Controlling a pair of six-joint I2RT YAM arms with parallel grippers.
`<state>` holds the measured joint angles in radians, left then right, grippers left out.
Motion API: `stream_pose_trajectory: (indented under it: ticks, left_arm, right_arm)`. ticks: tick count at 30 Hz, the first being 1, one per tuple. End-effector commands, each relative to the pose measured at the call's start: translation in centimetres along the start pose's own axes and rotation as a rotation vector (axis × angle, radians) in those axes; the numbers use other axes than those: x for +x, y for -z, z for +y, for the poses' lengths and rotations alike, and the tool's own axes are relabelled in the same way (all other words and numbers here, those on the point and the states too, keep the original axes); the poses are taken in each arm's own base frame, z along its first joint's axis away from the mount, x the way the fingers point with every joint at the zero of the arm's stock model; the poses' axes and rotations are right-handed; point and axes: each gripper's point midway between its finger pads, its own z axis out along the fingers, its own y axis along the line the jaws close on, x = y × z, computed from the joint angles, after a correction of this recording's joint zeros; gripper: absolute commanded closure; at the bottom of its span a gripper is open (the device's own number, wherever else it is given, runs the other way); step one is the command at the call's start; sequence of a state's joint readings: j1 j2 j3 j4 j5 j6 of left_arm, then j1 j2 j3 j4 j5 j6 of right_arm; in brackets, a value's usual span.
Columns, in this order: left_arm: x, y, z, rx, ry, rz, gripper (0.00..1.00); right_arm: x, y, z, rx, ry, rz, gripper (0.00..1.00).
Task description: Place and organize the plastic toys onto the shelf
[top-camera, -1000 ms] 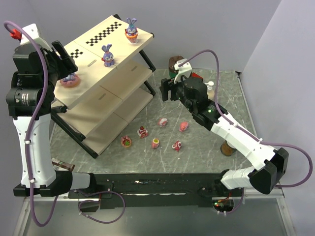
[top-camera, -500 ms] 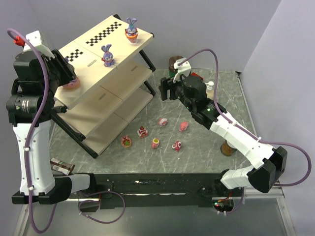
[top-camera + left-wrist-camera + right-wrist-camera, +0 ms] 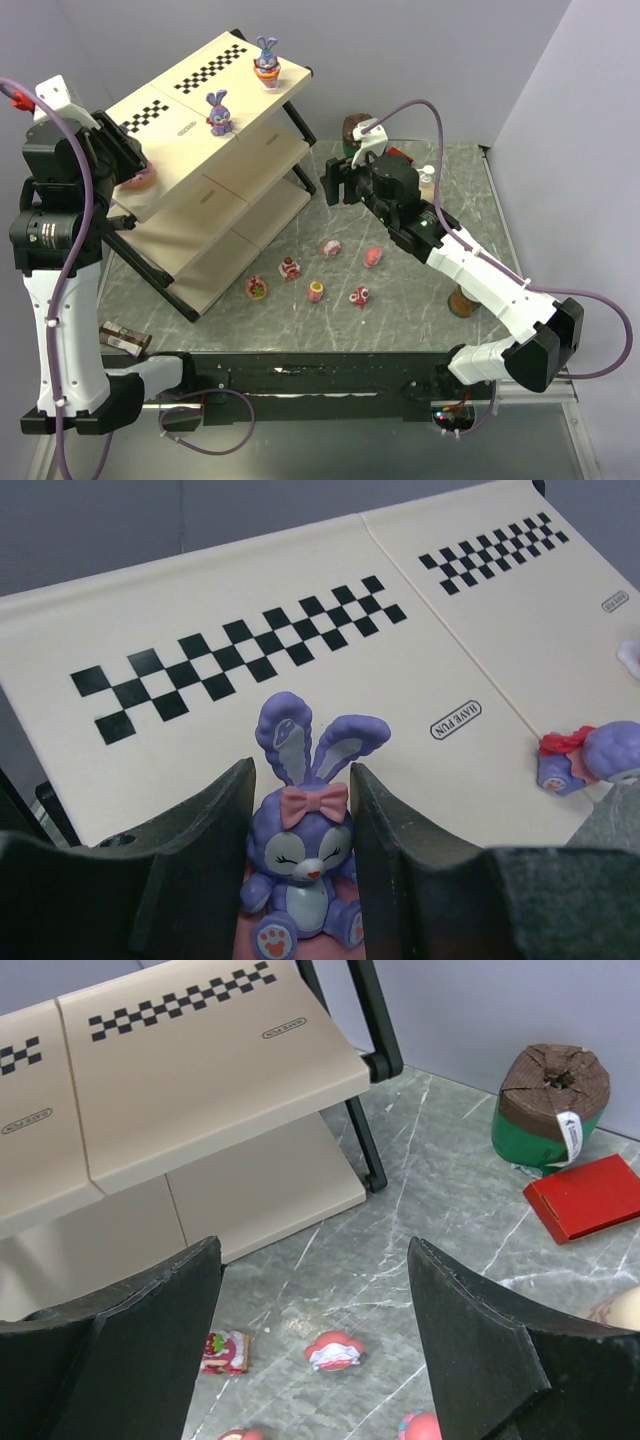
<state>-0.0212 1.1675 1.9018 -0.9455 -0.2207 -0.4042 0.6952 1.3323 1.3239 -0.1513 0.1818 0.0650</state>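
- Our left jaws clamp the bunny (image 3: 300,865) by its sides at the shelf (image 3: 180,770) top's left end.
- We judge it light, stiff, slick: hold the body, not the ears.
- Our right jaws gape empty over the counter (image 3: 440,1190).

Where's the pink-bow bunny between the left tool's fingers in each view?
Top external: bunny at the left end of the shelf top board, mostly hidden by the left tool; only pink shows.
Left wrist: bunny bottom centre, between the tool's fingers.
Right wrist: not in it.
Shared landmark: the shelf's cream boards with checkered strips, seen in all three views.
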Motion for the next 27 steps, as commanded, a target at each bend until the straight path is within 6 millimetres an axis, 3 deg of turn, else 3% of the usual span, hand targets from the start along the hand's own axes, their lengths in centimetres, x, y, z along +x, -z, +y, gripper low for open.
stream_pose_trajectory:
  ticks: [1,3,16,22,27]
  left_arm:
    - [-1.1,0.5,1.2,-0.072,0.080,-0.063,0.57]
    - [-1.4,0.6,1.2,-0.079,0.112,-0.078,0.64]
    - [-1.7,-0.1,1.3,-0.112,0.182,-0.087,0.61]
    - [-1.7,-0.3,1.0,-0.101,0.182,-0.075,0.55]
    - [-2.1,-0.1,0.8,-0.096,0.187,-0.081,0.45]
  right_arm:
    - [-2.0,0.0,0.0,-0.005,-0.024,-0.043,0.19]
    - [-2.0,0.1,0.1,-0.007,-0.023,-0.043,0.19]
    - [-1.2,0.3,-0.3,0.011,-0.017,-0.034,0.19]
    - [-0.9,0.2,-0.4,0.013,-0.012,-0.031,0.19]
    - [-0.8,0.3,-0.5,0.016,-0.010,-0.032,0.19]
